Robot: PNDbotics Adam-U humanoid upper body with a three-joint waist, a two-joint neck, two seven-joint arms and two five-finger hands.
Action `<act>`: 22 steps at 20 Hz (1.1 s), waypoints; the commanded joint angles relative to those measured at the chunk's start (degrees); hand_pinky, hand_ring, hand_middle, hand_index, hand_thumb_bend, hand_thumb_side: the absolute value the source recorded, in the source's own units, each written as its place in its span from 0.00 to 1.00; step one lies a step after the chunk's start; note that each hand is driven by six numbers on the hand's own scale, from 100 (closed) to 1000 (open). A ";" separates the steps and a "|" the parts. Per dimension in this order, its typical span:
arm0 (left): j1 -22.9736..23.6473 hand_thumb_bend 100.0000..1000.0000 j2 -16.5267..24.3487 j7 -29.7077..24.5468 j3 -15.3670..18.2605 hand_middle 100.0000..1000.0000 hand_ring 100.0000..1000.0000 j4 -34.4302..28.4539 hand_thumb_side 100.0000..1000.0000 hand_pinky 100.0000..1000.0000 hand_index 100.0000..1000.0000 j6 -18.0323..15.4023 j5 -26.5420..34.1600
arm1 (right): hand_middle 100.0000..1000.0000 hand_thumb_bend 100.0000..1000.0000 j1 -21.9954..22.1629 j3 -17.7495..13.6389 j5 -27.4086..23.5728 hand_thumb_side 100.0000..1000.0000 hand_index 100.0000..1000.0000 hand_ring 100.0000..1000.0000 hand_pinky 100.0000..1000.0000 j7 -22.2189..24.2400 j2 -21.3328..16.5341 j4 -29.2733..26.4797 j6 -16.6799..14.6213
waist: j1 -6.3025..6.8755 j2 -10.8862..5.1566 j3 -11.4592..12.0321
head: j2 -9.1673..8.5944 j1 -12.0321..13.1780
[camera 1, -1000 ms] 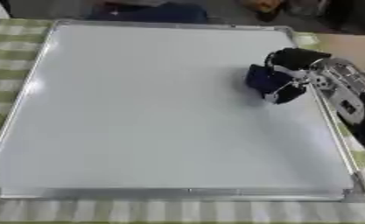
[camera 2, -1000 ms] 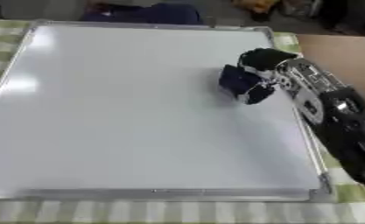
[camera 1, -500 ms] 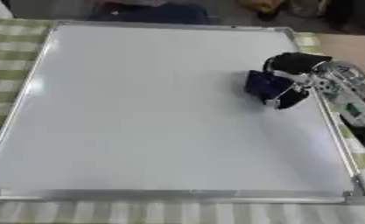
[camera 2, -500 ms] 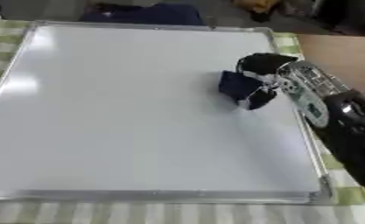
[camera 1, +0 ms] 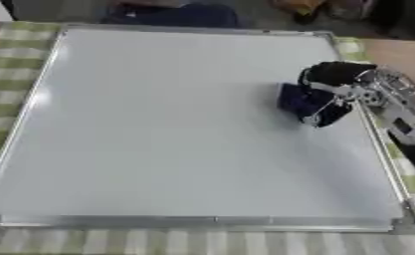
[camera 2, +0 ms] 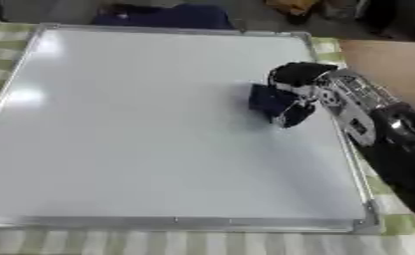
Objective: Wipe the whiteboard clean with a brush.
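A large whiteboard [camera 1: 158,129] with a silver frame lies flat on a green checked cloth; its surface looks blank. My right hand [camera 1: 337,82] comes in from the right edge and is curled round a dark blue brush [camera 1: 302,102], which rests on the board near its right side, a little above the middle. The same hand [camera 2: 302,79] and brush [camera 2: 269,99] show in the right eye view. My left hand shows in neither view.
A dark blue object [camera 1: 171,14] lies just past the board's far edge. Brown table surface [camera 1: 402,55] shows at the upper right beyond the cloth. The board's metal frame [camera 1: 202,221] runs along the near side.
My right hand and the brush have slid slightly toward the near side and a bit left on the board over the last second.
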 commanded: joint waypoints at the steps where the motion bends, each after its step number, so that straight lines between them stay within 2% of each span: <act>1: -0.36 0.10 1.41 -0.25 0.08 0.79 0.80 -1.07 1.00 0.59 0.58 -0.15 0.03 | 0.20 0.00 -0.18 -0.16 2.49 0.05 0.25 0.64 0.55 -1.06 0.12 3.96 1.36 | 0.29 -0.50 0.23 | -0.84 -0.02; 9: -0.34 0.10 1.40 -0.24 0.07 0.79 0.80 -1.07 1.00 0.59 0.58 -0.13 -0.02 | 0.20 0.00 -1.42 -1.76 6.43 0.04 0.26 0.64 0.55 -4.78 1.10 9.07 3.32 | 0.38 -0.35 0.33 | -0.93 0.02; 22: -0.35 0.10 1.49 -0.34 0.05 0.79 0.80 -1.07 1.00 0.59 0.58 -0.16 -0.09 | 0.20 0.00 -1.53 -2.39 5.92 0.06 0.26 0.63 0.53 -5.70 0.98 8.88 6.11 | 0.35 -0.52 -0.04 | -0.90 0.32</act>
